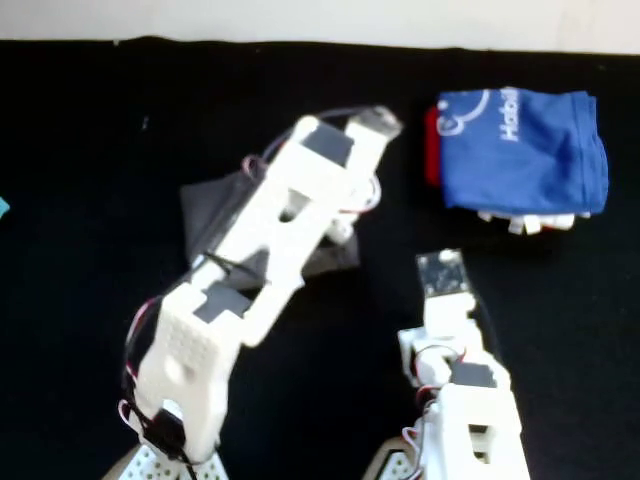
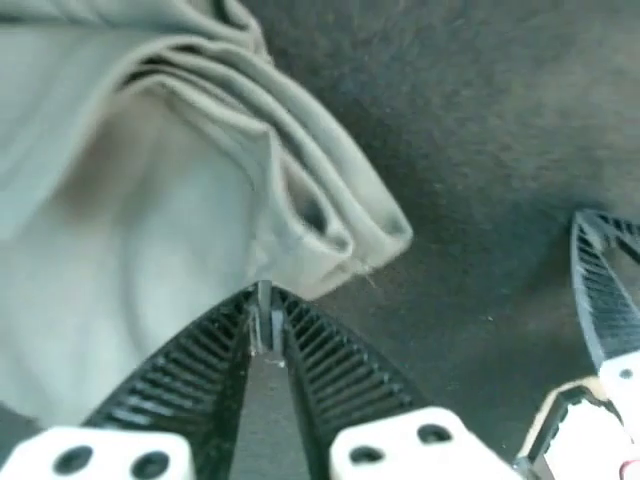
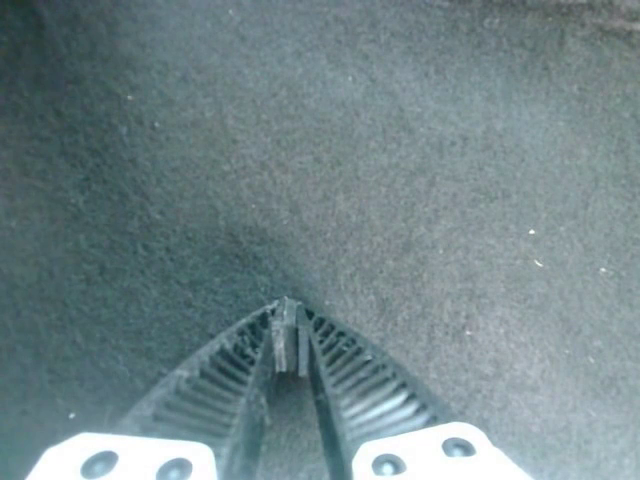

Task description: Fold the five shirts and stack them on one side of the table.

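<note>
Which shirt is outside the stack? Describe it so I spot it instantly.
On the black table, find the blue-topped stack. Left of it, partly under the left arm, lies the grey folded shirt: the only one lying alone, unstacked.

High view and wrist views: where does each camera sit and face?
High view: overhead, looking down at black table; left arm, right arm show.
Left wrist view: on left arm, past shut left gripper at folded grey shirt.
Right wrist view: on right arm, past shut right gripper at table.
Shared: high and left wrist see that shirt.
</note>
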`<act>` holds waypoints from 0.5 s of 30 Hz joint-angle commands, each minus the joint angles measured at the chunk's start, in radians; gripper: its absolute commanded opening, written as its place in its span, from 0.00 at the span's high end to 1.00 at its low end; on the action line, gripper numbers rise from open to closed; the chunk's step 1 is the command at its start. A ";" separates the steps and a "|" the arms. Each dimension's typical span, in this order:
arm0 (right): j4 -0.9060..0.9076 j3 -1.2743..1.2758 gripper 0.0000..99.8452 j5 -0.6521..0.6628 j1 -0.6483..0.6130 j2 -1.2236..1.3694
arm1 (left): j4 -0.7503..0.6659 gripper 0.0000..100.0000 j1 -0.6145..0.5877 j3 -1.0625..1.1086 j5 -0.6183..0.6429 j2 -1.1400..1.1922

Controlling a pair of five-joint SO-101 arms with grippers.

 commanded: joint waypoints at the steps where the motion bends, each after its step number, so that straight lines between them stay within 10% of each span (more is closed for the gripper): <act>1: -0.021 0.005 0.99 0.011 0.010 -0.002 | 0.043 0.99 -0.064 -0.101 0.011 -0.116; 15: -0.021 0.005 0.99 0.009 0.010 -0.002 | 0.005 0.99 -0.340 -0.081 -0.072 0.183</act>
